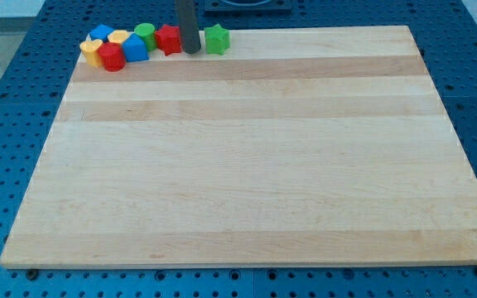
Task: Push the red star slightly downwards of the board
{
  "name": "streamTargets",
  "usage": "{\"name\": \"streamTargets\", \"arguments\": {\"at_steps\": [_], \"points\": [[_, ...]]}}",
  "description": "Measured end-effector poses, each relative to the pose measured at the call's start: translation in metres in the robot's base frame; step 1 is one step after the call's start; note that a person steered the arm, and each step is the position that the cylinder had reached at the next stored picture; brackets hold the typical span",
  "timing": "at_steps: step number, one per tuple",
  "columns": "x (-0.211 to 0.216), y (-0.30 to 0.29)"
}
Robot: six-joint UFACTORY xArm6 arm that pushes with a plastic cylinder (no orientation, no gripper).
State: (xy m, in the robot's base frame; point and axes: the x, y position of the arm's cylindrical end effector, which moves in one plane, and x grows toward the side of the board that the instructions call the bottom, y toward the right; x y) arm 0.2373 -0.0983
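The red star [169, 39] sits near the top edge of the wooden board [247, 165], left of centre. My tip [191, 51] rests on the board right beside the red star, on its right side, seemingly touching it. A green star [216, 39] lies just right of my tip. The rod comes down from the view's top.
A cluster lies left of the red star: a green round block [145, 34], a blue block [135, 48], a red block [111, 57], a yellow block [119, 37], a second blue block [100, 32] and a yellow block [91, 50] at the board's top left corner.
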Motion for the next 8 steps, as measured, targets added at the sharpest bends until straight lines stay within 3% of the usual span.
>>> {"name": "streamTargets", "arguments": {"at_steps": [2,3,4,6,8], "points": [[0.003,0.059],[0.003,0.055],[0.003,0.006],[0.003,0.006],[-0.034,0.014]]}}
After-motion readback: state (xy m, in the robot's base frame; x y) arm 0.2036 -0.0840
